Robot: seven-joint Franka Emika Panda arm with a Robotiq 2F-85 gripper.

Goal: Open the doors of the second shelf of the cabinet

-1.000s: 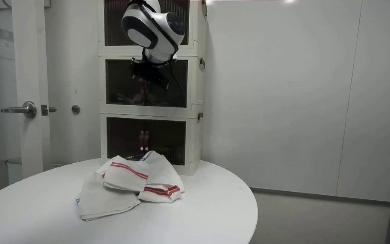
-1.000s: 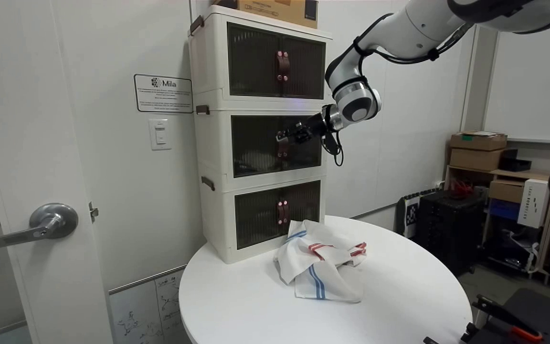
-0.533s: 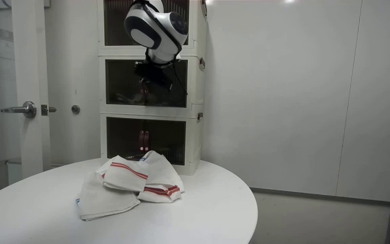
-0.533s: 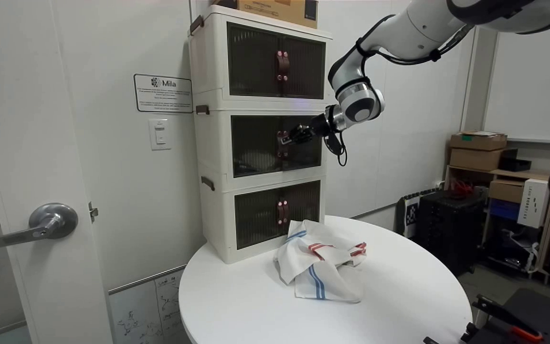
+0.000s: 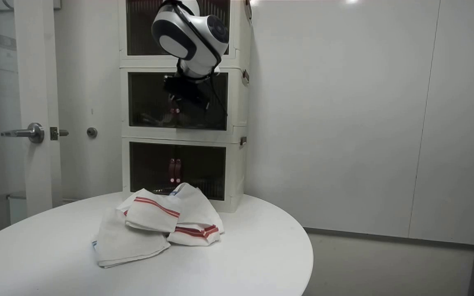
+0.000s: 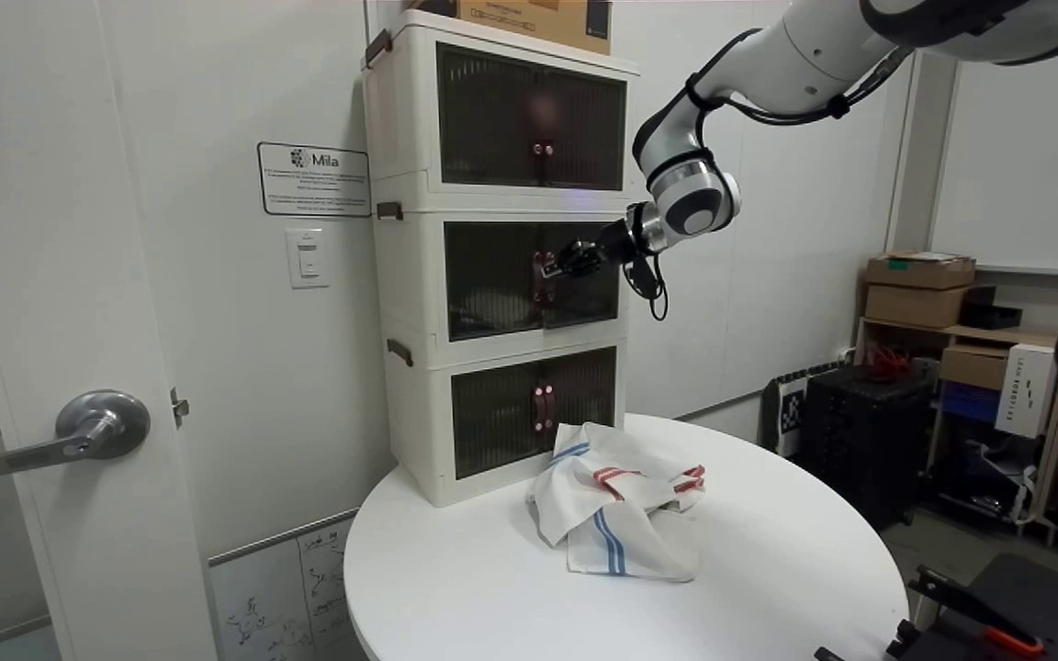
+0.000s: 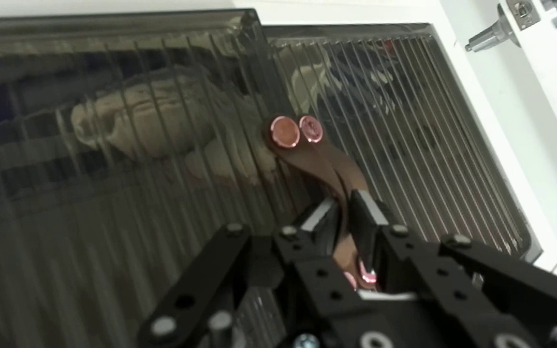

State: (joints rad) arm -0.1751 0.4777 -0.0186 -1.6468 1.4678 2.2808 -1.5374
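1. End effector: your gripper (image 7: 344, 212) is clenched on a brown strap handle (image 7: 313, 163), which runs between its two fingertips in the wrist view.

2. Adjacent hardware: a companion strap (image 7: 352, 169) lies right beside it and drops out of sight at the fingers. From this angle you cannot confirm whether one strap or both are in the pinch.

3. Doors: the doors (image 6: 492, 275) stand directly ahead of your gripper. Neither is swung out into the room in any view; pale contents (image 7: 148, 116) show only through the ribbed, smoky panels.

4. Location: the second shelf (image 5: 154, 132) sits between the upper and lower tiers of the cabinet (image 6: 410, 285), which stands on a round white table (image 6: 455, 588). You are working at the correct tier.

5. Completed, in my judgement: approach and grasp.

6. Outstanding: you must draw the strap outward, swing its door fully open, and bring the second door to the same condition. Should only one strap be held, expect to need a separate grasp for the other.

7. Surroundings: a crumpled cloth (image 6: 625, 514) lies on the table before the lower tier. I judge it too low to obstruct your swing.
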